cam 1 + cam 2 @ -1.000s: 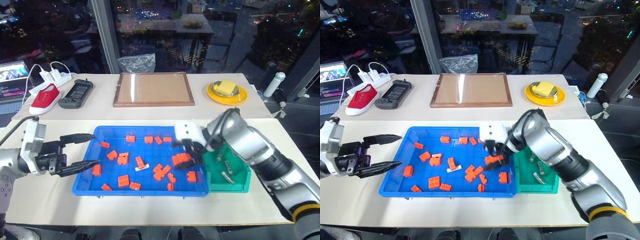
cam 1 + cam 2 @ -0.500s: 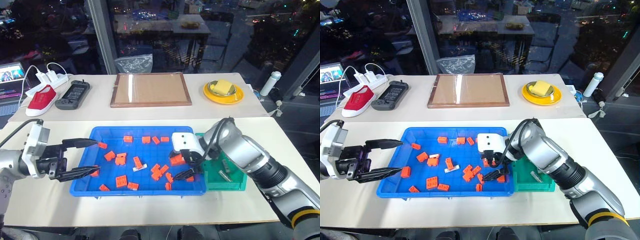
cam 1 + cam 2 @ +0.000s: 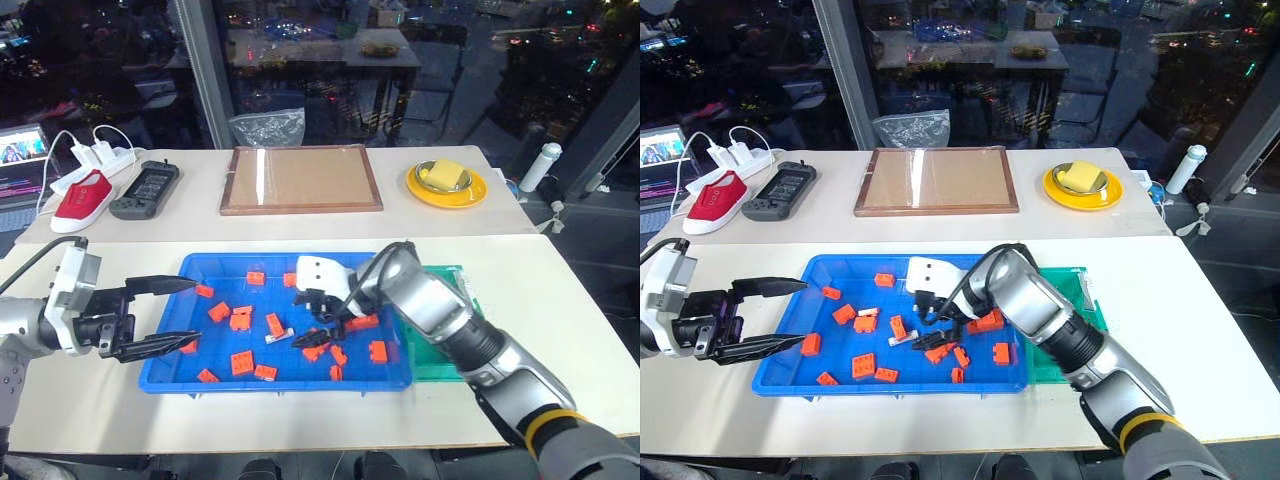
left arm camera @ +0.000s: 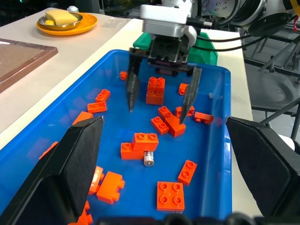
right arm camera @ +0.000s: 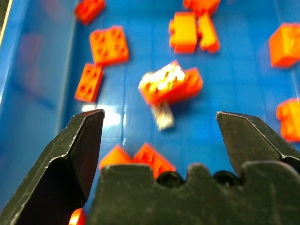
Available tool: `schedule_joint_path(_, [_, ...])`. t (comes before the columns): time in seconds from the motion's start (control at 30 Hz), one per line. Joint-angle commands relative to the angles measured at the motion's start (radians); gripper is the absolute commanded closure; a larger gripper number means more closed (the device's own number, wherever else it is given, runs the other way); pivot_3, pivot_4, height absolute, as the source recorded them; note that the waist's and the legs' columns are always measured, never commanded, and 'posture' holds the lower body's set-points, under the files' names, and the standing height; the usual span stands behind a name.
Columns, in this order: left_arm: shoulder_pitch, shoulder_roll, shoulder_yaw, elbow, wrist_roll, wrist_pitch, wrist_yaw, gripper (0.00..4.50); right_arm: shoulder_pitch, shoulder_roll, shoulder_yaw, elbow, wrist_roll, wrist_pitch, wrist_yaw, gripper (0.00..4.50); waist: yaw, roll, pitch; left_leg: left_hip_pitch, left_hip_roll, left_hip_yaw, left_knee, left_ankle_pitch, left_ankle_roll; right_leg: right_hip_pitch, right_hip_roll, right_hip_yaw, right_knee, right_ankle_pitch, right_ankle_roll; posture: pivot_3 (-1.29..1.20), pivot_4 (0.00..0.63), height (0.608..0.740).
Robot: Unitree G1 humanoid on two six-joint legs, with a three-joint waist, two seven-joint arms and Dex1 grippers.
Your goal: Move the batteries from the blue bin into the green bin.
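Right gripper hangs inside the blue bin, jaws spread wide and empty, aimed down toward the one battery seen there. That battery lies flat on the bin floor, touching the end of an orange brick pair, with further bricks close around it. Left gripper is held at the bin's left rim, jaws likewise spread, nothing between them. Green bin stands against the blue bin's right wall, partly screened by the right arm.

Assessment: the step in hand is the approach to grasp. For a clean pick, the jaws should straddle the cylinder across its width, clear of the adjoining brick, and close only once low enough to avoid rolling it away.
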Motion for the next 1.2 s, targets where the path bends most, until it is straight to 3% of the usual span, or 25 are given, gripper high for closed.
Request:
schedule_joint_path(0.03, [-0.018,0.014,0.012,-0.015,-0.006,-0.006,0.007,0.0,-0.041,0.048,-0.039,0.029,0.001,-0.014,-0.04,0.06,0.0,0.0,0.0,0.0,0.0,0.0,0.0,0.0,0.0,0.0,0.0,0.0,0.0,0.0,0.0,0.0,0.15,0.74])
schedule_joint_path(0.3, [-0.014,0.016,0.023,-0.018,-0.003,-0.011,0.012,0.0,-0.014,0.102,-0.014,0.068,0.005,-0.02,-0.061,0.06,-0.001,0.0,0.0,0.0,0.0,0.0,-0.001,0.0,0.0,0.0,0.0,0.0,0.0,0.0,0.0,0.0,0.15,0.74])
schedule_joint_path(0.33, [-0.014,0.016,0.024,-0.019,-0.004,-0.011,0.013,0.0,-0.011,0.109,-0.014,0.074,0.004,-0.018,-0.066,0.57,-0.002,0.0,0.0,0.001,0.0,0.0,-0.001,0.0,0.0,0.0,0.0,0.0,0.001,0.0,0.0,0.0,0.15,0.74])
schedule_joint_path(0.57, [-0.031,0.017,0.047,-0.032,-0.045,0.016,0.034,0.0,-0.013,0.138,-0.03,0.117,-0.004,-0.023,-0.095,2.74,-0.005,0.0,0.0,0.0,0.0,-0.001,-0.001,0.0,0.0,0.0,0.001,0.0,0.001,0.0,0.0,0.0,0.15,0.74])
schedule_joint_path(1.03, [-0.025,0.02,0.037,-0.032,-0.029,0.004,0.028,0.0,-0.008,0.127,-0.018,0.124,-0.016,0.008,-0.092,2.74,-0.015,0.0,0.0,0.001,0.001,-0.001,-0.002,0.0,0.0,0.0,0.001,0.0,0.001,0.0,0.0,0.0,0.15,0.74])
schedule_joint_path(1.07, [-0.026,0.02,0.036,-0.031,-0.028,0.003,0.028,0.0,-0.007,0.127,-0.019,0.127,-0.017,0.01,-0.094,3.25,-0.016,0.0,0.0,0.001,0.001,-0.001,-0.002,0.0,0.0,0.0,0.001,0.0,0.001,0.0,0.0,0.0,0.15,0.74])
schedule_joint_path(1.1, [-0.026,0.019,0.035,-0.03,-0.027,0.002,0.028,0.0,-0.008,0.127,-0.019,0.13,-0.018,0.013,-0.096,3.35,-0.017,0.0,0.0,0.001,0.001,-0.001,-0.002,0.0,0.0,0.0,0.001,0.0,0.001,0.0,0.0,0.0,0.15,0.74])
schedule_joint_path(1.2, [-0.026,0.018,0.032,-0.03,-0.025,0.0,0.028,0.0,-0.009,0.128,-0.023,0.135,-0.02,0.015,-0.101,4.29,-0.019,0.0,0.0,0.001,0.001,-0.001,-0.002,0.0,0.0,0.0,0.001,0.0,0.001,0.0,0.0,0.0,0.15,0.74])
